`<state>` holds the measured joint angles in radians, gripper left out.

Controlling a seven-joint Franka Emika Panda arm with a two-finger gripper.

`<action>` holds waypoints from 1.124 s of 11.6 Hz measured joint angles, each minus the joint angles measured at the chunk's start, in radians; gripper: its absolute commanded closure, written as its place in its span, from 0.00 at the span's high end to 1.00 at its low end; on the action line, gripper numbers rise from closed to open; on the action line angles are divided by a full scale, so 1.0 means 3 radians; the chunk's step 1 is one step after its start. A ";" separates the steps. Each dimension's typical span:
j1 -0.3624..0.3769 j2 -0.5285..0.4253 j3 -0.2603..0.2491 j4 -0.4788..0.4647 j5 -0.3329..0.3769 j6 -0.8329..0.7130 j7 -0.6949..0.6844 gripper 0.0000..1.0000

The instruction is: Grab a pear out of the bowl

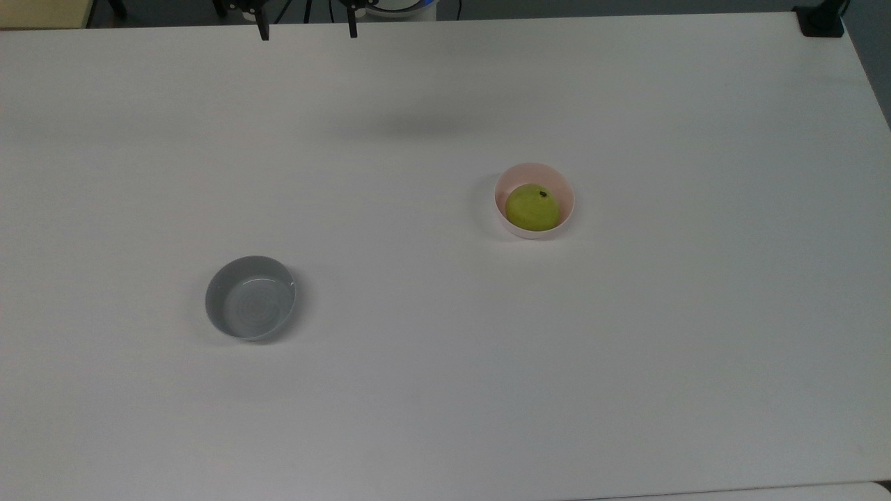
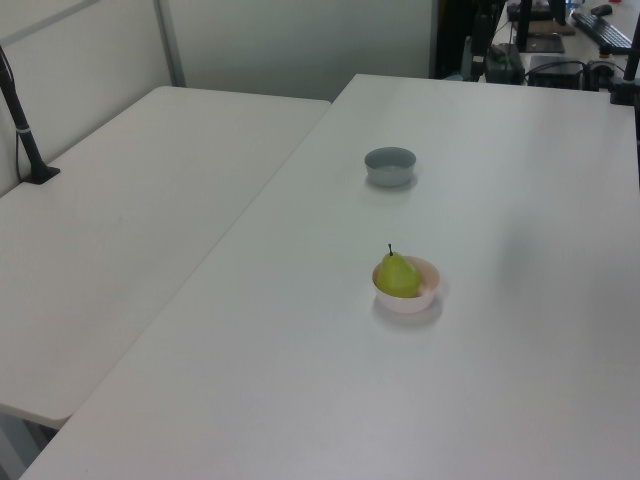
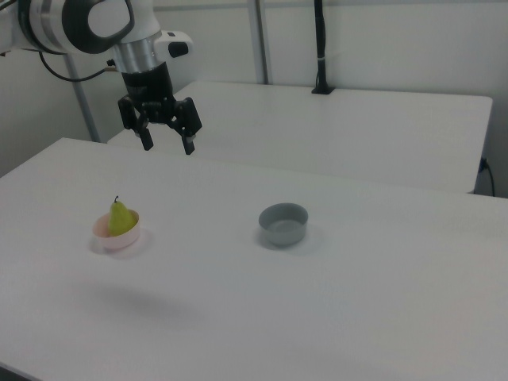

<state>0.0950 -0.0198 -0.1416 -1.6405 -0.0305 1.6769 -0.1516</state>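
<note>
sitting stem-up in the pink bowl (image 1: 534, 174), the pear (image 1: 532, 208) looks light, firm and smooth-skinned, best pinched across its wide belly by the gripper (image 3: 167, 145), which hangs wide open and empty.

- No text, label, brand, number or sign can be read on anything in the top view, the left view or the right view
</note>
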 measured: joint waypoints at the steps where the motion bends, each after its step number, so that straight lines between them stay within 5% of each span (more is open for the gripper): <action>1: 0.0000 0.0000 0.0000 0.0000 0.0000 0.0000 -0.0001 1.00; 13: 0.0043 0.0012 0.0012 -0.0020 0.0001 0.0000 -0.0078 1.00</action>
<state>0.1081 -0.0163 -0.1381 -1.6465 -0.0303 1.6770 -0.1751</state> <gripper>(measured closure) 0.000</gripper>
